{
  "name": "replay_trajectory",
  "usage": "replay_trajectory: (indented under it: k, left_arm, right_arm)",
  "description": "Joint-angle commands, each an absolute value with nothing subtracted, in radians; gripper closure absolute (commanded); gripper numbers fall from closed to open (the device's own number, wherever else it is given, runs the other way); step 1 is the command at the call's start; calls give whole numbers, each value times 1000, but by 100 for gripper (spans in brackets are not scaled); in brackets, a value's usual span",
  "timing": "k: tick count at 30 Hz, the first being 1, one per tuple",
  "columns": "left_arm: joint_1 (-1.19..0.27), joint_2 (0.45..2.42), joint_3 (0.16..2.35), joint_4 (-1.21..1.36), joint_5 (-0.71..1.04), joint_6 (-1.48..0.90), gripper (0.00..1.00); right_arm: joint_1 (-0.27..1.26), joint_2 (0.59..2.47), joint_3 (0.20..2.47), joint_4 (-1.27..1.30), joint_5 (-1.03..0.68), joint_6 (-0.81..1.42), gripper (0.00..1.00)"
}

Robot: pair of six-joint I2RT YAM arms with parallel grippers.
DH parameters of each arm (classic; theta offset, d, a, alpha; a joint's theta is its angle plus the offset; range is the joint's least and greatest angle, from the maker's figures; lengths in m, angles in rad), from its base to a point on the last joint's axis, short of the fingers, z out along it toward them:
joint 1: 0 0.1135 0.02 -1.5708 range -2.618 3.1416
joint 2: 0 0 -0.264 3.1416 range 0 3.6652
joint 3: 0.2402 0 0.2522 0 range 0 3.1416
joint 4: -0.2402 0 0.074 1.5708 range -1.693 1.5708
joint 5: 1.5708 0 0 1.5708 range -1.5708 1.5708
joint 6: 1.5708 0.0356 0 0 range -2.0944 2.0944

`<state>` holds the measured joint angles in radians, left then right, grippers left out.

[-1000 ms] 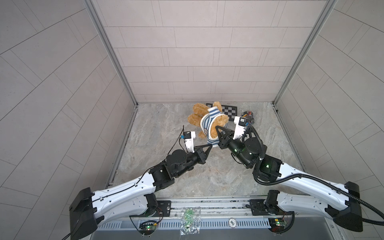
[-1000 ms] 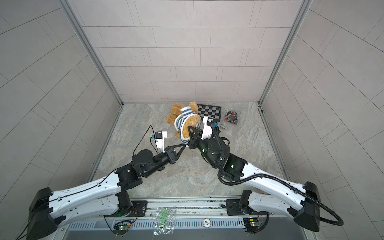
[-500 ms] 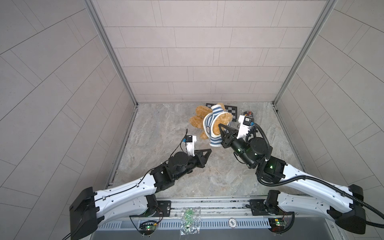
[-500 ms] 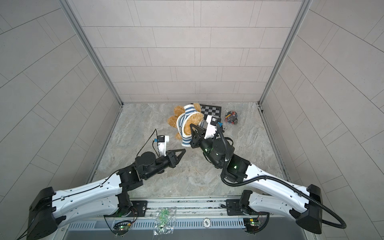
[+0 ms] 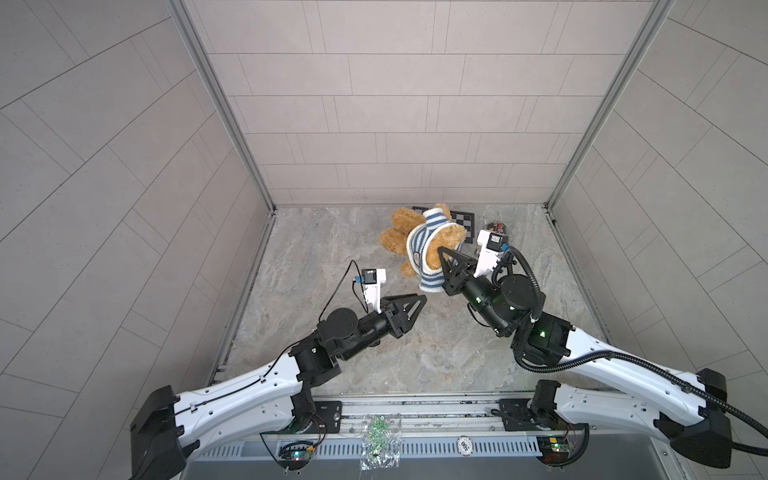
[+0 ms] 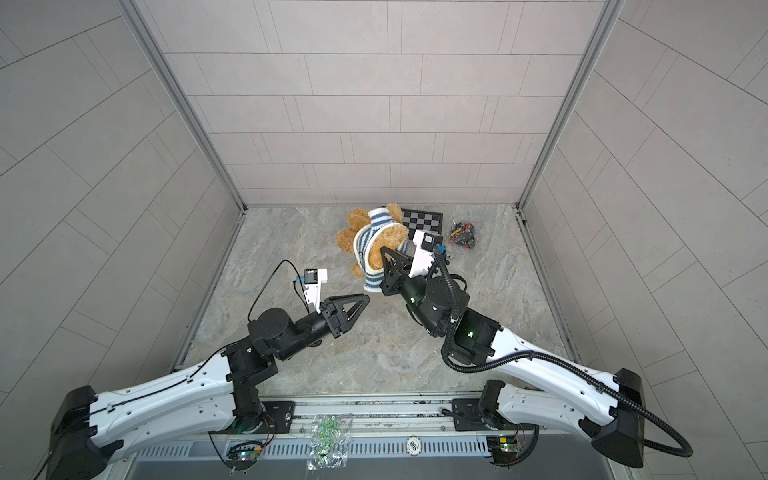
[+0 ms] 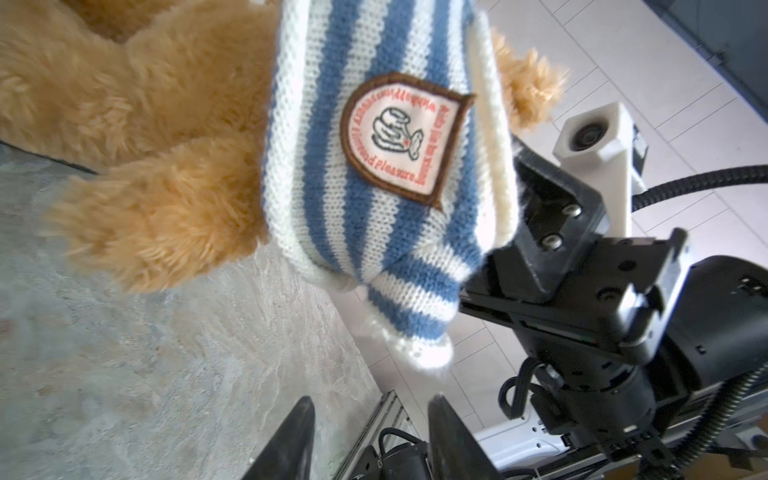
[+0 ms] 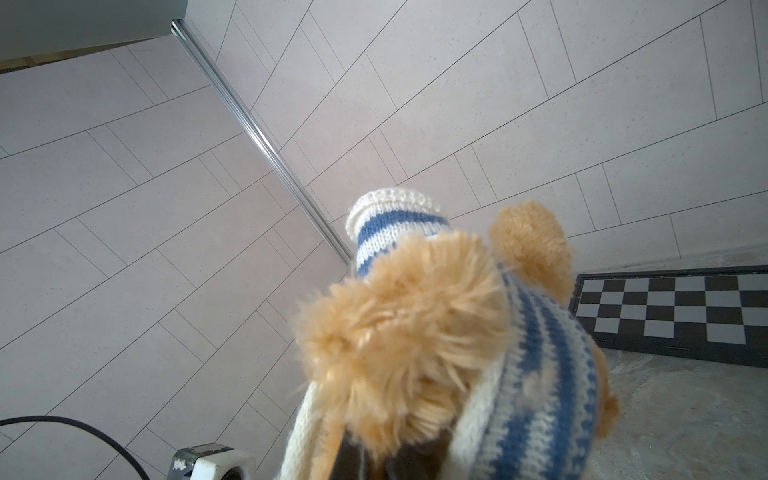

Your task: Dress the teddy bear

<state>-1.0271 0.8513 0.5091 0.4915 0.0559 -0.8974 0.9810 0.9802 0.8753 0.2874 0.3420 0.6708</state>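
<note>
The teddy bear (image 5: 399,232) is golden-brown and fuzzy, with a blue-and-white striped sweater (image 5: 419,249) round its body; it shows in both top views at the back middle of the table. My right gripper (image 5: 439,251) reaches into the sweater's white-edged opening and is shut on the teddy bear (image 8: 407,332), in the fur by its head. In the right wrist view its dark fingertips (image 8: 353,457) are mostly buried in fur. My left gripper (image 5: 423,297) sits in front of and left of the sweater's lower sleeve (image 7: 415,324), apart from it. It is open and empty in its wrist view (image 7: 372,405).
A black-and-white checkerboard (image 6: 424,219) lies against the back wall behind the bear. A small heap of coloured bits (image 6: 462,235) sits to its right. Tiled walls close the table on three sides. A clear bag (image 5: 380,432) rests on the front rail.
My left gripper let go of the sweater's lower edge, opened and drew back toward the front left. My right gripper stayed shut and shifted the bear slightly right and back.
</note>
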Motion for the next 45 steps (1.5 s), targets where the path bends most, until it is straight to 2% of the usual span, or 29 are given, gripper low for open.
replay_trajectory:
  k: [1, 5, 9, 17, 24, 36, 42, 45]
  left_arm:
    - [-1022, 871, 540, 600, 86, -933, 52]
    - [-1022, 896, 558, 646, 76, -956, 53]
    - [-1022, 916, 582, 640, 66, -964, 58]
    - [-1022, 936, 571, 641, 55, -994, 87]
    - [-1020, 940, 557, 543, 44, -1000, 100]
    - [-988, 969, 463, 364, -15, -949, 100]
    - [-875, 1064, 472, 387, -29, -914, 100]
    - [-829, 1092, 498, 402, -20, -887, 100]
  right_arm:
    - [982, 954, 874, 351, 345, 681, 100]
    - [985, 957, 882, 348, 344, 679, 100]
    - [986, 962, 876, 357, 343, 680, 100]
    - [986, 956, 871, 360, 347, 673, 100]
    - [986, 941, 866, 362, 346, 673, 100]
    - [988, 933, 888, 358, 320, 683, 100]
    - [981, 895, 908, 293, 244, 757, 100]
    - [967, 874, 956, 182, 171, 766, 100]
